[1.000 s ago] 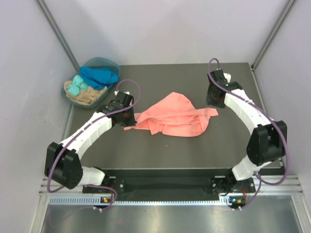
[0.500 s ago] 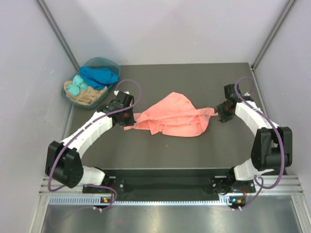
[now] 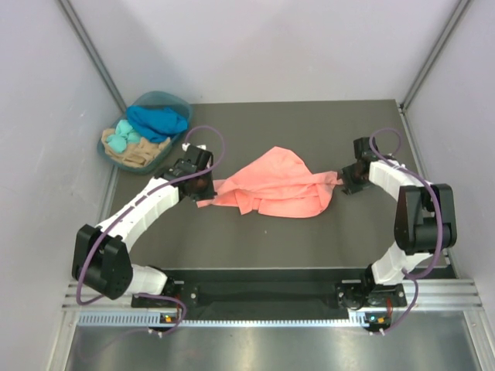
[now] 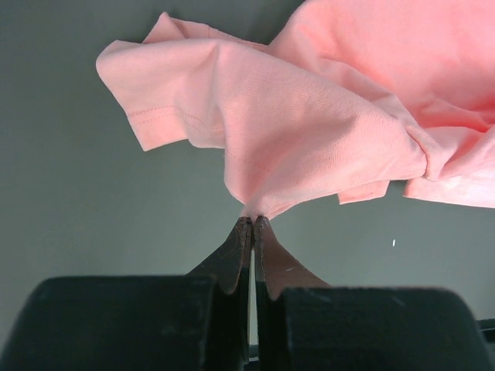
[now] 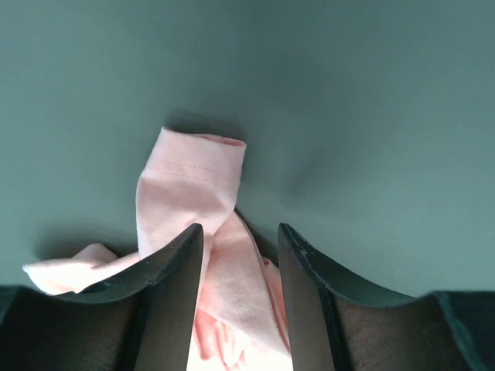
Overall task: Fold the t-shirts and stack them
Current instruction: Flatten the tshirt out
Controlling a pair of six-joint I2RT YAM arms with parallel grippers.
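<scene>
Pinching a fold at the left edge of the salmon-pink t-shirt [image 4: 309, 131], the left jaws are closed tight on the cloth. The right jaws stand apart, astride the shirt's rolled right end, which lies between them unclamped. The shirt lies crumpled mid-worktop [image 3: 255, 239] between both arms. The royal blue t-shirt [image 3: 158, 120], turquoise t-shirt [image 3: 118, 141] and tan t-shirt [image 3: 139, 153] sit in the round teal basket [image 3: 160, 95] at the far left corner.

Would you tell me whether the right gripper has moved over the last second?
Yes: the right gripper came nearer, away from the table's far edge, to the pink shirt's right tip.
</scene>
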